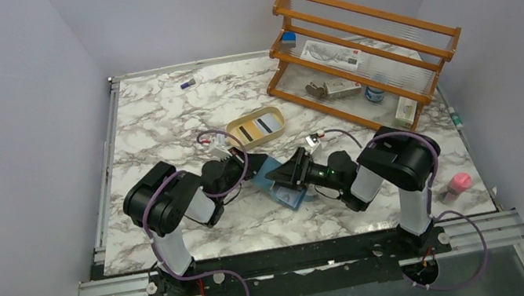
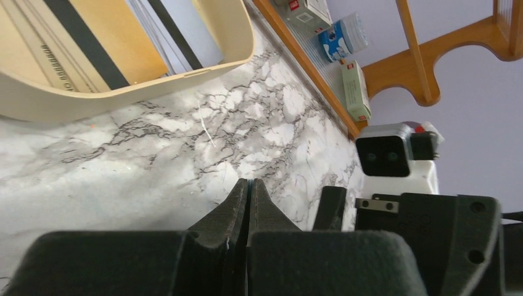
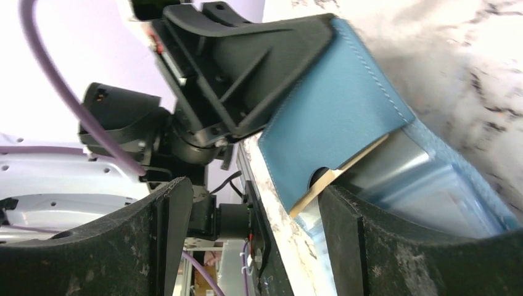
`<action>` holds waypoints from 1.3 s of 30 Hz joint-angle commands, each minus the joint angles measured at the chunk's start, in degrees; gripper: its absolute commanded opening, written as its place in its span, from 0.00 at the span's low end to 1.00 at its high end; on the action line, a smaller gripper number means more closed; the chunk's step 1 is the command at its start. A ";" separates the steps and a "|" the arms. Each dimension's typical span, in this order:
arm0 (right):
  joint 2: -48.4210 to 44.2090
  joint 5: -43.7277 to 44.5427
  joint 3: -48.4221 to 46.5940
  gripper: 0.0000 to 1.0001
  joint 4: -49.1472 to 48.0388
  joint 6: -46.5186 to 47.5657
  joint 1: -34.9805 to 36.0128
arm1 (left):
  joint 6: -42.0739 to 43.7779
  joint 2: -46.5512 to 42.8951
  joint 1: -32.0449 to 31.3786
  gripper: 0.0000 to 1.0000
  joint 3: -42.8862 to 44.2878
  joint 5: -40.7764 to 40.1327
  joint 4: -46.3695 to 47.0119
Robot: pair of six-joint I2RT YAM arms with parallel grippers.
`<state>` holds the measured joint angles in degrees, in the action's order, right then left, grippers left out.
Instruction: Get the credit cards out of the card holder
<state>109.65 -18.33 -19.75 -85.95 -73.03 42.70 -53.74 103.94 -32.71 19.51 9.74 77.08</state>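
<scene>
**Card holder held up over mid-table, cards in the tray**

Nearest the lens, along the near edge of the marble table (image 1: 160,124): the bases of the left arm (image 1: 167,211) and the right arm (image 1: 401,166), both bent inward toward mid-table.

Far left at the back: a small purple item (image 1: 188,84), lying alone, too small to identify.

Next, the left fingers (image 2: 248,198): pressed flat together, the card holder's thin flap pinched between them. From the right wrist view, tips closed on the teal outer flap of the card holder (image 1: 287,192).

Just behind those fingers: a tan oval tray (image 1: 236,130), apart from the holder. Inside it, credit cards (image 1: 263,125) lying flat, in yellow and white, with dark stripes.

Card holder itself: held above the table by the left fingers, between the two arms, laid open, lighter blue lining turned up. At one pocket mouth, a thin tan edge (image 3: 348,165) poking out, card-like.

Right fingers (image 1: 279,173): spread wide, gripping nothing, a corner of the holder lying in the gap between them. One finger close beside the pale lining; contact impossible to tell.

Further right at the back: a wooden rack (image 1: 362,21), with small boxes and a can on its shelves.

Far right, near the table's edge: a pink item (image 1: 459,183), beside the right arm.
</scene>
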 commanded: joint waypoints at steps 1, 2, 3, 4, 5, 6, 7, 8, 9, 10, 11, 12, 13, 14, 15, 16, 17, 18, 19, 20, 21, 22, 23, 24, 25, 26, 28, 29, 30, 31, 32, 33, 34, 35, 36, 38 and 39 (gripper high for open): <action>-4.09 2.86 -3.43 0.79 -16.44 2.67 0.34 | 0.10 -0.83 -1.19 0.00 -1.89 -2.29 0.35; -4.22 2.97 -3.64 0.79 -16.44 2.57 0.30 | 0.11 -0.96 -1.36 0.00 -2.11 -2.92 0.43; -4.18 3.28 -3.90 0.79 -16.44 2.24 0.37 | 0.09 -1.15 -1.51 0.00 -2.45 -3.64 0.52; -4.14 3.45 -4.09 0.79 -16.44 1.87 0.37 | 0.05 -1.38 -1.75 0.00 -2.78 -4.42 0.53; -4.05 4.08 -4.23 0.79 -16.44 1.58 0.48 | 0.18 -1.68 -2.01 0.00 -3.13 -5.35 0.55; -3.84 4.64 -4.36 0.79 -16.44 1.29 0.65 | 0.13 -2.03 -2.19 0.00 -3.54 -6.15 0.61; -3.60 5.10 -4.54 0.79 -16.44 1.12 0.89 | 0.18 -2.38 -2.40 0.00 -3.79 -6.94 0.62; -3.19 5.60 -4.70 0.79 -16.45 0.69 1.03 | 0.28 -2.75 -2.59 0.00 -4.05 -7.50 0.59; -2.78 6.24 -4.83 0.79 -16.44 0.13 1.24 | 0.44 -3.04 -2.74 0.00 -4.23 -7.93 0.61; -2.17 6.94 -4.93 0.79 -16.32 -0.81 1.38 | 0.50 -3.34 -2.91 0.00 -4.37 -8.36 0.62; -1.45 7.40 -5.07 0.79 -16.32 -1.94 1.46 | 0.62 -3.64 -3.03 0.00 -4.46 -8.67 0.62; -0.71 7.62 -5.21 0.79 -16.36 -2.88 1.52 | 0.65 -3.80 -3.12 0.00 -4.54 -8.91 0.62; 0.10 7.76 -5.48 0.79 -16.10 -3.79 1.60 | 0.73 -3.97 -3.27 0.00 -4.63 -9.21 0.57; 0.61 7.89 -5.74 0.79 -15.50 -4.40 1.71 | 0.74 -4.19 -3.32 0.00 -4.72 -9.29 0.62; 1.03 7.79 -6.08 0.79 -14.45 -4.67 1.95 | 0.74 -4.37 -3.40 0.00 -4.78 -9.30 0.62; 1.20 7.74 -6.46 0.79 -12.78 -4.88 2.15 | 0.77 -4.63 -3.46 0.00 -4.89 -9.30 0.67; 1.12 7.70 -6.90 0.79 -11.02 -4.76 2.58 | 0.79 -4.89 -3.57 0.00 -4.98 -10.64 0.58; 0.84 7.71 -7.31 0.79 -9.10 -4.53 2.91 | 0.83 -5.17 -3.66 0.00 -5.00 -11.04 0.61; 0.68 7.86 -7.62 0.79 -7.38 -4.53 3.26 | 0.83 -5.46 -3.75 0.00 -5.07 -11.34 0.57; 0.55 7.98 -8.01 0.79 -5.93 -4.61 3.50 | 0.87 -5.68 -3.82 0.00 -5.09 -11.61 0.53; 0.51 8.10 -8.28 0.79 -5.02 -4.72 3.68 | 0.89 -5.89 -3.92 0.00 -5.09 -11.85 0.38; 0.71 8.20 -8.46 0.79 -4.71 -4.87 3.83 | 0.83 -6.00 -4.00 0.00 -5.09 -12.10 0.36; 0.97 8.29 -8.68 0.79 -5.03 -5.03 3.92 | 0.84 -6.03 -4.15 0.00 -5.17 -12.40 0.40; 1.38 8.37 -8.86 0.79 -5.53 -5.42 3.94 | 0.77 -6.03 -4.29 0.00 -5.18 -12.72 0.44; 1.85 8.33 -9.20 0.79 -6.12 -5.90 3.99 | 0.64 -6.03 -4.51 0.00 -5.26 -13.13 0.42; 2.43 8.24 -9.60 0.79 -6.76 -6.41 4.12 | 0.64 -5.95 -4.80 0.00 -5.31 -13.52 0.52; 3.47 8.03 -10.75 0.79 -7.72 -7.35 4.49 | 0.40 -5.87 -5.14 0.00 -5.35 -14.23 0.74; 3.84 8.03 -11.20 0.79 -7.81 -7.56 4.69 | 0.27 -5.86 -5.29 0.00 -5.40 -14.56 0.85; 4.05 8.11 -11.53 0.79 -7.80 -7.82 4.85 | 0.14 -5.92 -5.32 0.00 -5.51 -14.83 1.00; 4.30 8.17 -11.72 0.79 -7.81 -8.09 5.07 | 0.17 -6.01 -5.34 0.00 -5.65 -15.10 1.11; 4.34 8.26 -11.79 0.79 -7.97 -8.27 5.18 | 0.29 -6.15 -5.35 0.00 -5.81 -15.37 1.14; 4.45 8.30 -11.68 0.79 -8.32 -8.61 5.20 | 0.55 -6.44 -5.33 0.00 -6.02 -15.59 1.08; 4.43 8.52 -11.35 0.79 -8.69 -8.92 5.20 | 0.69 -6.59 -5.34 0.00 -6.20 -15.81 1.02; 4.33 8.75 -10.99 0.79 -9.28 -9.23 5.20 | 0.86 -6.78 -5.30 0.00 -6.50 -16.07 0.91; 4.16 8.97 -10.60 0.79 -9.70 -9.45 5.20 | 1.03 -6.95 -5.30 0.00 -6.72 -16.25 0.76; 3.57 9.10 -10.02 0.79 -9.74 -9.58 5.20 | 1.38 -7.08 -5.27 0.00 -6.92 -16.49 0.54; 3.18 9.03 -9.80 0.79 -9.49 -9.52 5.16 | 1.48 -7.15 -5.21 0.00 -7.00 -16.55 0.41</action>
<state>113.86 -11.25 -29.02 -85.73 -81.54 47.09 -53.23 97.95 -36.51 13.52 -8.12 77.52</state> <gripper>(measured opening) 0.787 0.007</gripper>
